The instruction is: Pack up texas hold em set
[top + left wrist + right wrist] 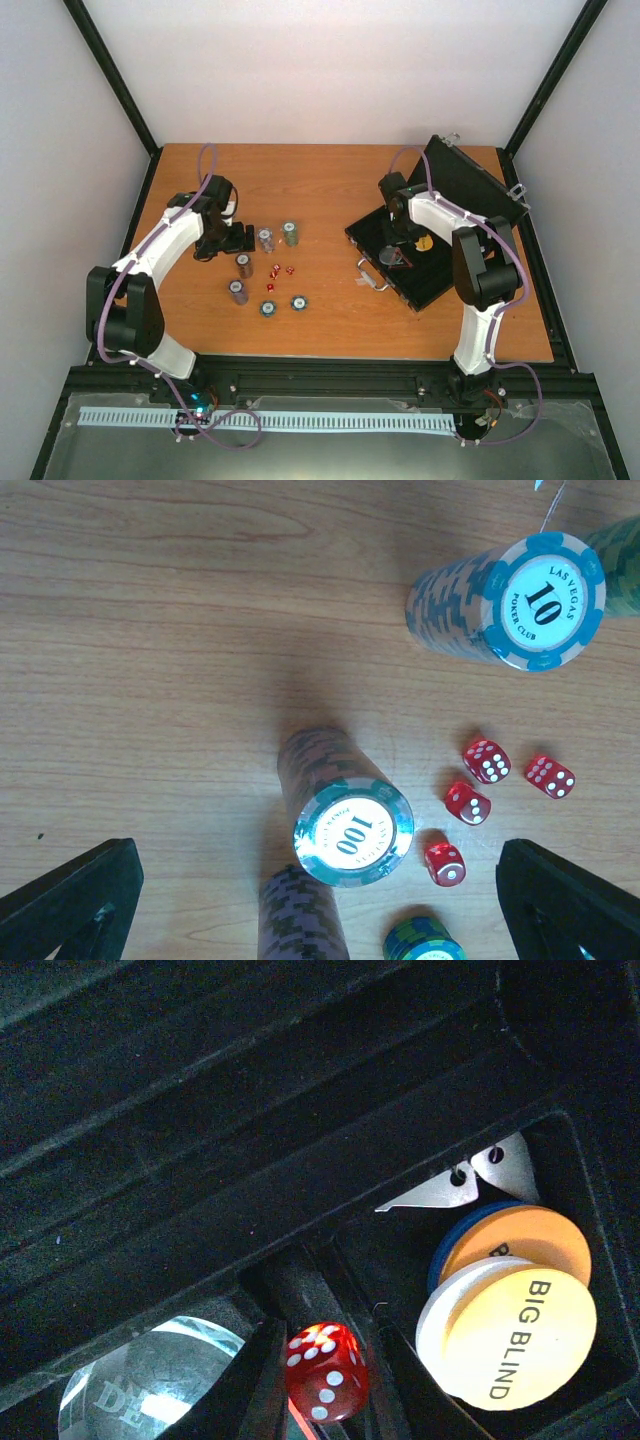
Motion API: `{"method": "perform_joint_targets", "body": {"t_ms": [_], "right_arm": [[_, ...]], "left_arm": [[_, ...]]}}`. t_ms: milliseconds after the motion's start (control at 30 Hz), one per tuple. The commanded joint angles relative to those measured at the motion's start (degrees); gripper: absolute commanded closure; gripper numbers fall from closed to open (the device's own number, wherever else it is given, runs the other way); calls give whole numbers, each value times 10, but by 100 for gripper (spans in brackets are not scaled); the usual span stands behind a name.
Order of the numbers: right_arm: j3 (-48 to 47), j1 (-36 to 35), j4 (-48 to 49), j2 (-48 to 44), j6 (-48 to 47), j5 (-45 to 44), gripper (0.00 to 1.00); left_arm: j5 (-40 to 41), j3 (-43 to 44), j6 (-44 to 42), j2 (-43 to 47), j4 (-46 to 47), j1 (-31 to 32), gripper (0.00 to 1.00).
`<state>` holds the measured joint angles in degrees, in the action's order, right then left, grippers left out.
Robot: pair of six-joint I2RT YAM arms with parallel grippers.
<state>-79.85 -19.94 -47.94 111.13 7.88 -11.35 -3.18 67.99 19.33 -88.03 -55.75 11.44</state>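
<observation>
**Overhead and wrist views.** The open black case lies near the right edge of the table. Its lid stands raised toward the far right corner.

The right gripper reaches down into the case. Its fingers are drawn almost together and pinch one red die between them. Just left of the die sits a clear dealer button. In a separate compartment to the right, a yellow BIG BLIND disc overlaps an orange disc.

The left gripper hovers left of the table's centre, jaws spread fully and holding nothing. Below it, upright chip stacks and four loose dice rest on the bare wood, well apart from the case.
</observation>
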Motion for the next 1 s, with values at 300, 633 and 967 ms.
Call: {"method": "perform_joint_targets", "body": {"t_ms": [300,633,967], "right_arm": [[10,3,13,17,2,-1,74],[-7,3,0,-11,-1,5,65],[-88,-55,-29,-52,-20,85,39]], "left_arm": [[0,19,-3,0,-3,2,0],[-5,19,-3,-1,1,2,0],[-5,20,0,0,2,2,0]]}}
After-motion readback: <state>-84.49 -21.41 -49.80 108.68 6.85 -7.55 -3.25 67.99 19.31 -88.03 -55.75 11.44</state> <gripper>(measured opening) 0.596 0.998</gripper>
